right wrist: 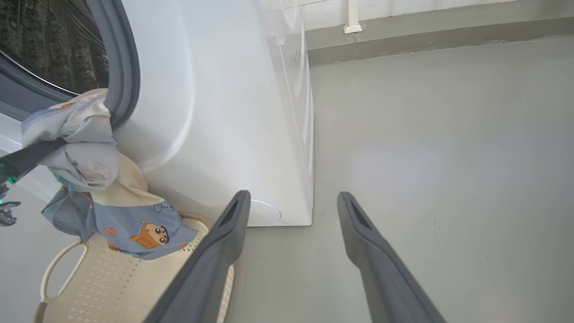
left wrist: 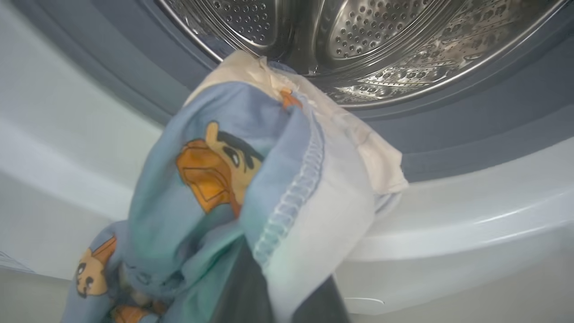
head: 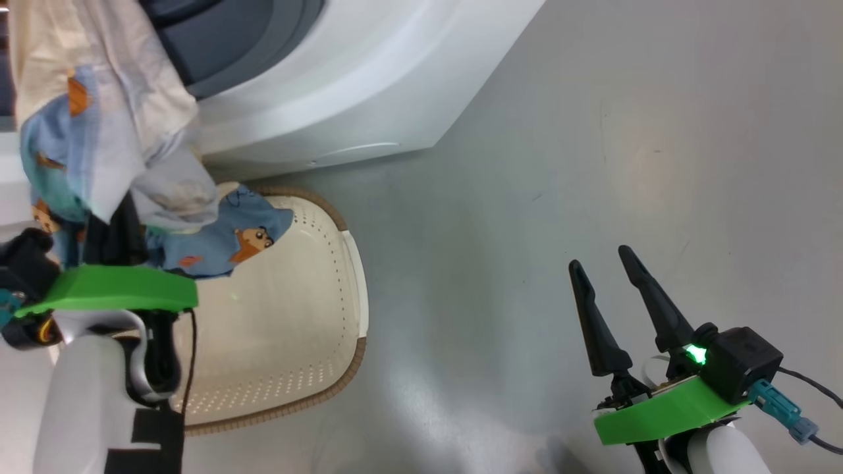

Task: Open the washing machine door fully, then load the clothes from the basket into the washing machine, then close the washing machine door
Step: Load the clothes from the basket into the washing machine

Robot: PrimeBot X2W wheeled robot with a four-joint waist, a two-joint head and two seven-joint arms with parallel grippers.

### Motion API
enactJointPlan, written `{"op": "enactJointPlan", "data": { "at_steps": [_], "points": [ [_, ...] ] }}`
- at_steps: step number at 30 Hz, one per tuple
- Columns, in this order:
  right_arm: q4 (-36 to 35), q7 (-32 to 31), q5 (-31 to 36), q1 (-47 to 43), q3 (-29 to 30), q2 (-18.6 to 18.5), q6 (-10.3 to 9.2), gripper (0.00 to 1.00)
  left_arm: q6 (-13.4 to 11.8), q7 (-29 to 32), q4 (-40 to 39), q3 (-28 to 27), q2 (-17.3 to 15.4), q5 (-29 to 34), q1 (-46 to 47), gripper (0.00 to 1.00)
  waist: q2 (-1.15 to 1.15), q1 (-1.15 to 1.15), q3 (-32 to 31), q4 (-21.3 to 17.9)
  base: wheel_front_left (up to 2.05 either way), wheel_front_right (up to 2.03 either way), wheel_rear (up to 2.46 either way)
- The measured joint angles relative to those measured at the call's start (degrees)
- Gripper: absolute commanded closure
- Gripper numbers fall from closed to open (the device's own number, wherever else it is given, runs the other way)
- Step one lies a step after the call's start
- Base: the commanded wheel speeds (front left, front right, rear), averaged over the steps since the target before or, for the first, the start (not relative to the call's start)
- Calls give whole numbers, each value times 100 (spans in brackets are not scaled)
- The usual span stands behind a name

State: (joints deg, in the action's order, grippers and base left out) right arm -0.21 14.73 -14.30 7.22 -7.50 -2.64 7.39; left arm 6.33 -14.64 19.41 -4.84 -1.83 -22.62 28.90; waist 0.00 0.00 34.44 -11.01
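Note:
My left gripper (head: 113, 230) is shut on the clothes (head: 99, 131), a bundle of light blue bear-print fabric and white cloth wrapped over its dark fingers. The bundle's top (left wrist: 251, 72) reaches the grey-blue gasket (left wrist: 448, 130) at the lower lip of the washing machine (head: 369, 79), just below the steel drum (left wrist: 381, 40). Its lower end (right wrist: 148, 233) hangs down over the far rim of the cream basket (head: 316, 316). My right gripper (head: 599, 257) is open and holds nothing, off to the right above the floor. The washing machine door is out of view.
Bare grey floor (head: 593, 131) spreads to the right of the machine and basket. A white basket handle (right wrist: 58, 269) shows at the lower left of the right wrist view. A wall base and a white pipe (right wrist: 352, 18) stand behind the machine.

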Motion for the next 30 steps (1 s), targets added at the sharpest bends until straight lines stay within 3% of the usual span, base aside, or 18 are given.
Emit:
{"op": "enactJointPlan", "data": {
  "at_steps": [7,17,30],
  "points": [
    [55,0,-180,-15,-123,0,1,0,-207,0,-646,330,-19,338,-74,100,0,0,-191,-66,0,0,0],
    [135,0,-410,-51,-374,-1,0,0,-448,369,-639,315,-598,772,916,100,0,0,-330,-429,0,0,0],
    [212,0,-655,-179,-746,3,1,0,-482,657,1412,338,-1137,979,2793,100,0,0,-372,-1137,0,0,0]
  ]
}}
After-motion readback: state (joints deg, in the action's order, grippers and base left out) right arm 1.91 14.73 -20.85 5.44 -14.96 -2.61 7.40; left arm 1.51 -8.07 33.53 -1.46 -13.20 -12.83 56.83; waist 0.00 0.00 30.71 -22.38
